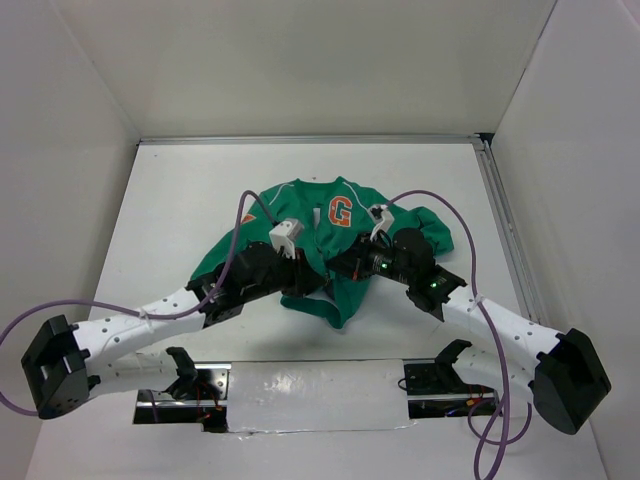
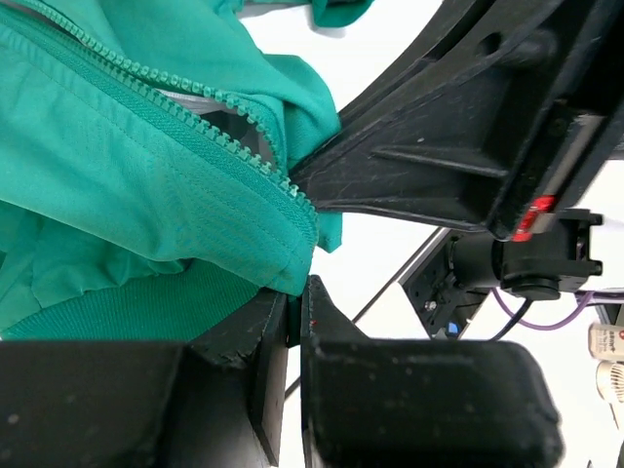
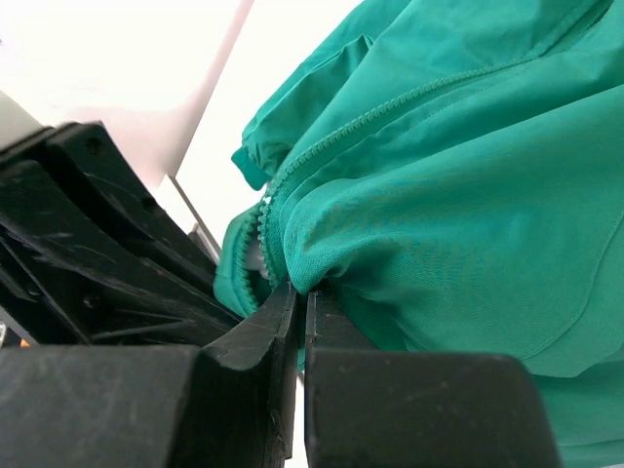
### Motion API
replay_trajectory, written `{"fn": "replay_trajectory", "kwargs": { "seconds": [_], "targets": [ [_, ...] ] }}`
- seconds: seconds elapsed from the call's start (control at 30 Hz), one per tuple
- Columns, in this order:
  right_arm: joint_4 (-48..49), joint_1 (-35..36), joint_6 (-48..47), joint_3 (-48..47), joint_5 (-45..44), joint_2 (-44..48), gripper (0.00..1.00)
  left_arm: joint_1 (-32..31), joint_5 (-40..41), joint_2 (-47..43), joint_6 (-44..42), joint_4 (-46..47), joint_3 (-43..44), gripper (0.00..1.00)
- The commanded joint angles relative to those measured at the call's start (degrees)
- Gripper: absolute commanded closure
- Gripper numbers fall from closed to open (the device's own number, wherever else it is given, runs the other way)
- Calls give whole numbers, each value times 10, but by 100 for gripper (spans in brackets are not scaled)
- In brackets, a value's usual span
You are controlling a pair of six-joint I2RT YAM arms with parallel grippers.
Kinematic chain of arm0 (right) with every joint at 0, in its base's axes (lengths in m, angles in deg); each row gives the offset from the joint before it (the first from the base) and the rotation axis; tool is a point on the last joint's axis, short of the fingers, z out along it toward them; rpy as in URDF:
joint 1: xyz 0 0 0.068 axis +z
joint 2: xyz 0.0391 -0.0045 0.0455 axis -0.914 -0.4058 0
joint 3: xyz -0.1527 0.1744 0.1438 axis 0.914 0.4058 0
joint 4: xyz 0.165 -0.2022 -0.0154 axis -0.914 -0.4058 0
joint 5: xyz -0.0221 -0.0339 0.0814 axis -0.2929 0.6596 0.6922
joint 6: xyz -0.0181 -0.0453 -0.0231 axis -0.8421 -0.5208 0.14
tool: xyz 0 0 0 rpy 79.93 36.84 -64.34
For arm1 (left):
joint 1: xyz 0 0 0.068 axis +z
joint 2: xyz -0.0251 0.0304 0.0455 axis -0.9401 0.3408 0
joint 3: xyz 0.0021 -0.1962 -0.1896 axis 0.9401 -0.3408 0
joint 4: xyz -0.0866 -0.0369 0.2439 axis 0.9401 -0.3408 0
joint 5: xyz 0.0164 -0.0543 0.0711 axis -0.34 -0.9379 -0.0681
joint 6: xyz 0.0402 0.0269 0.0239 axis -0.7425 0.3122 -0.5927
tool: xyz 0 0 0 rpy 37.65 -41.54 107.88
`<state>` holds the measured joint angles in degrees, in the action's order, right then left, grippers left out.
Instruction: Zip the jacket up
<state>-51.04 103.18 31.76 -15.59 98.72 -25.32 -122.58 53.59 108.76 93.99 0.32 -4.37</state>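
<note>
Now, one jacket (image 1: 325, 240) (one orange G (image 1: 340, 212)), two pairs of jaws, each closed on its fabric.

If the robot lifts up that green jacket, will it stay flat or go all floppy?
Probably floppy: the jacket already lies bunched and wrinkled. It would likely sag around a pinch, since the fabric hangs from the right gripper. It looks thin and light; even the zipper edge curves with the cloth.
</note>
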Motion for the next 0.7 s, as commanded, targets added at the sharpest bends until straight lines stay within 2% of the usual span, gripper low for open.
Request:
{"fn": "replay_trajectory", "kwargs": {
  "seconds": [0.0, 0.13, 0.23, 0.4, 0.5, 0.53, 0.67],
  "targets": [
    [58, 0, 15, -14, -9, 9, 100, 1, -15, 19, -16, 14, 20, 100],
    [30, -8, 32, -35, -43, 16, 100, 1, -17, 44, -5, -22, 25, 100],
    [46, -30, 50, -28, -36, 29, 100, 2, -4, 66, 14, -74, 31, 100],
    [45, -64, 58, -28, 0, 37, 100, 1, -46, 74, 15, -77, 22, 100],
    [18, -72, 26, -33, 19, 44, 100, 1, -42, 65, 18, -74, 18, 100],
    [-28, -68, -11, -50, 21, 44, 100, 2, -42, 63, 18, -74, 18, 100],
    [-84, -38, -47, -44, -24, 46, 100, 2, -25, 56, -3, -57, 37, 100]
  ]
}}
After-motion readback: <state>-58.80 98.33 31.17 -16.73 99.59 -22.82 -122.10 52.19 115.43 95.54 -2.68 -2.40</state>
